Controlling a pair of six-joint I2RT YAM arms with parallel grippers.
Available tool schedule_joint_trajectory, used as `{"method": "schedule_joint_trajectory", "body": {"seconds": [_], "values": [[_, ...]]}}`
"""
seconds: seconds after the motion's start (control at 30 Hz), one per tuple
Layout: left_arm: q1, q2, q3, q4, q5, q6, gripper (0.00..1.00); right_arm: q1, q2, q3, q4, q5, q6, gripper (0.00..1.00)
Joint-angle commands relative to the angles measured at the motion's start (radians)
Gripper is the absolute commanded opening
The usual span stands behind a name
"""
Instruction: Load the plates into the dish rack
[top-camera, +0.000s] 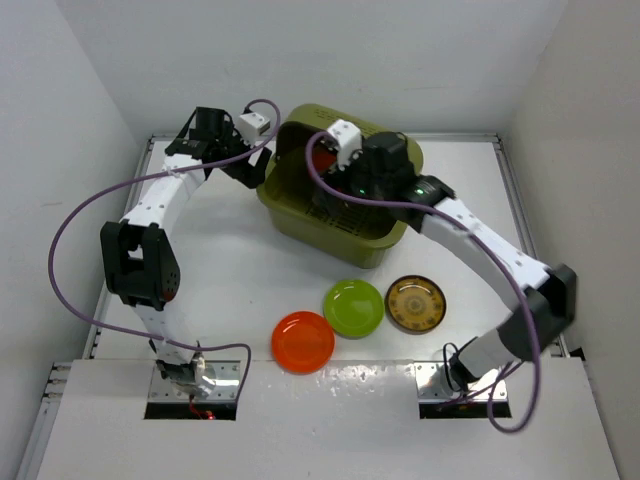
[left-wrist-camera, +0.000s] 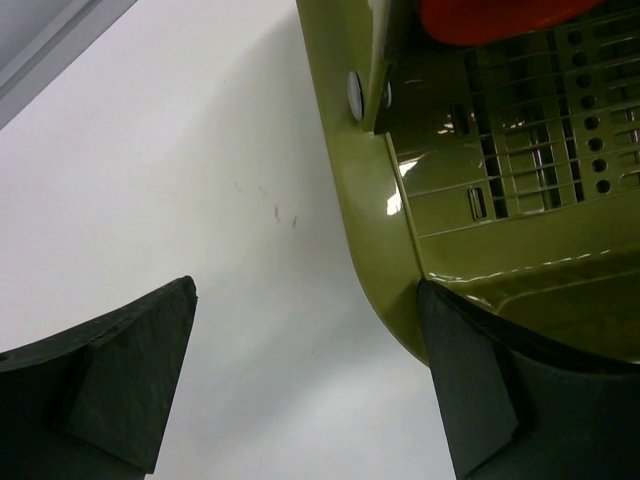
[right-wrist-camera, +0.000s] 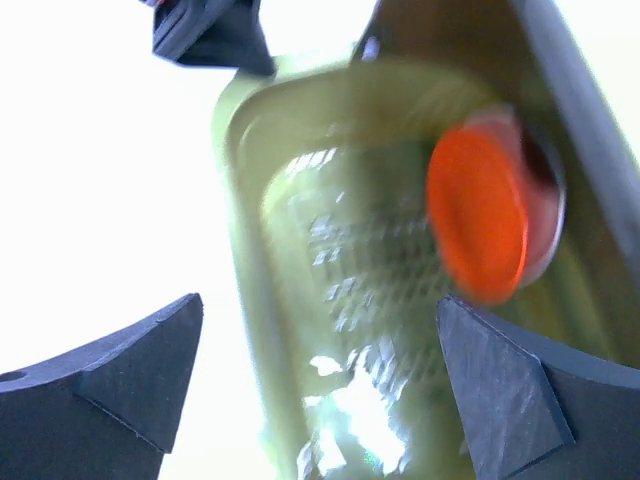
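The olive-green dish rack (top-camera: 385, 240) stands at the back middle of the table. One orange-red plate (top-camera: 322, 157) stands on edge inside it against the tall back wall; it also shows in the right wrist view (right-wrist-camera: 480, 215) and at the top of the left wrist view (left-wrist-camera: 500, 15). Three plates lie flat on the table in front of the rack: orange-red (top-camera: 302, 341), lime green (top-camera: 353, 307), brown with gold (top-camera: 415, 302). My left gripper (top-camera: 250, 172) (left-wrist-camera: 305, 380) is open and empty, its right finger (left-wrist-camera: 490, 400) at the rack's left corner (left-wrist-camera: 385, 260). My right gripper (top-camera: 340, 190) (right-wrist-camera: 320, 370) is open and empty above the rack floor (right-wrist-camera: 350, 260).
White walls close in the table at the back and both sides. A purple cable (top-camera: 60, 240) loops from the left arm over the left part of the table. The left gripper's finger (right-wrist-camera: 210, 35) shows beyond the rack's rim in the right wrist view.
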Motion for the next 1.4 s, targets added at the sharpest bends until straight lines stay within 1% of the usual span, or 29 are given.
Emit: {"method": "schedule_joint_trajectory", "body": {"seconds": [0.0, 0.03, 0.07, 0.1, 0.13, 0.17, 0.2, 0.23, 0.27, 0.3, 0.33, 0.37, 0.4, 0.43, 0.47, 0.53, 0.57, 0.6, 0.63, 0.67, 0.73, 0.77, 0.83, 0.87, 0.93, 1.0, 1.07, 1.2, 1.37], "values": [[-0.013, -0.067, -0.058, -0.019, -0.016, 0.022, 0.96, -0.019, -0.227, -0.071, -0.220, -0.043, 0.174, 0.99], [-0.024, -0.076, -0.084, -0.005, -0.016, 0.011, 0.96, -0.031, -0.262, -0.159, -0.237, -0.040, 0.203, 0.99], [-0.024, -0.087, -0.096, -0.005, -0.016, 0.002, 0.96, -0.044, -0.297, -0.192, -0.253, -0.032, 0.264, 0.99], [-0.035, -0.109, -0.107, 0.010, -0.028, -0.009, 0.97, -0.054, -0.417, -0.229, -0.263, 0.012, 0.330, 0.99], [-0.035, -0.119, -0.116, 0.025, -0.038, -0.032, 0.97, -0.054, -0.461, -0.332, -0.262, 0.035, 0.394, 0.99], [-0.047, -0.130, -0.134, 0.026, -0.056, -0.043, 0.97, -0.065, -0.503, -0.365, -0.257, 0.084, 0.431, 0.98], [-0.062, -0.142, -0.144, 0.038, -0.056, -0.043, 0.97, -0.074, -0.618, -0.419, -0.256, 0.109, 0.494, 0.96], [-0.071, -0.168, -0.154, 0.038, -0.071, -0.052, 0.97, -0.077, -0.651, -0.441, -0.262, 0.199, 0.554, 0.92], [-0.087, -0.184, -0.179, 0.048, -0.085, -0.052, 0.97, -0.082, -0.684, -0.474, -0.282, 0.227, 0.579, 0.88], [-0.096, -0.196, -0.190, 0.062, -0.094, -0.052, 0.97, -0.090, -0.746, -0.499, -0.325, 0.291, 0.650, 0.76], [-0.105, -0.210, -0.199, 0.062, -0.107, -0.061, 0.98, -0.091, -0.758, -0.505, -0.383, 0.359, 0.675, 0.72], [-0.125, -0.234, -0.213, 0.062, -0.128, -0.061, 0.98, -0.111, -0.762, -0.514, -0.418, 0.381, 0.697, 0.68], [-0.125, -0.247, -0.213, 0.062, -0.137, -0.061, 0.98, -0.114, -0.752, -0.515, -0.452, 0.400, 0.726, 0.67], [-0.142, -0.257, -0.223, 0.062, -0.151, -0.061, 0.98, -0.122, -0.741, -0.513, -0.557, 0.439, 0.759, 0.67], [-0.151, -0.270, -0.223, 0.062, -0.165, -0.072, 1.00, -0.139, -0.721, -0.507, -0.587, 0.450, 0.775, 0.67], [-0.176, -0.305, -0.234, 0.062, -0.209, -0.083, 1.00, -0.163, -0.696, -0.508, -0.689, 0.497, 0.855, 0.76], [-0.189, -0.328, -0.248, 0.062, -0.220, -0.096, 1.00, -0.209, -0.686, -0.518, -0.716, 0.511, 0.890, 0.81], [-0.190, -0.328, -0.248, 0.062, -0.234, -0.106, 1.00, -0.228, -0.684, -0.522, -0.716, 0.511, 0.890, 0.82], [-0.203, -0.351, -0.262, 0.062, -0.234, -0.106, 1.00, -0.246, -0.683, -0.543, -0.716, 0.510, 0.884, 0.85], [-0.203, -0.360, -0.262, 0.062, -0.251, -0.118, 1.00, -0.310, -0.681, -0.553, -0.668, 0.470, 0.870, 0.87], [-0.232, -0.380, -0.291, 0.050, -0.263, -0.127, 1.00, -0.353, -0.664, -0.605, -0.635, 0.430, 0.825, 0.90], [-0.233, -0.402, -0.291, 0.050, -0.263, -0.127, 1.00, -0.429, -0.634, -0.619, -0.588, 0.380, 0.811, 0.90], [-0.257, -0.422, -0.318, 0.030, -0.272, -0.136, 1.00, -0.496, -0.562, -0.692, -0.557, 0.332, 0.775, 0.87], [-0.257, -0.443, -0.319, 0.030, -0.272, -0.136, 1.00, -0.531, -0.548, -0.709, -0.499, 0.265, 0.772, 0.84], [-0.275, -0.463, -0.349, 0.018, -0.285, -0.136, 1.00, -0.550, -0.503, -0.777, -0.439, 0.234, 0.745, 0.77], [-0.285, -0.481, -0.368, 0.007, -0.295, -0.136, 1.00, -0.553, -0.479, -0.829, -0.376, 0.200, 0.729, 0.75], [-0.295, -0.497, -0.394, 0.007, -0.305, -0.136, 1.00, -0.554, -0.440, -0.846, -0.340, 0.195, 0.729, 0.75], [-0.305, -0.517, -0.406, 0.007, -0.305, -0.136, 1.00, -0.585, -0.341, -0.878, -0.284, 0.197, 0.745, 0.70], [-0.305, -0.517, -0.406, 0.007, -0.305, -0.136, 1.00, -0.604, -0.301, -0.919, -0.261, 0.166, 0.757, 0.58]]}}
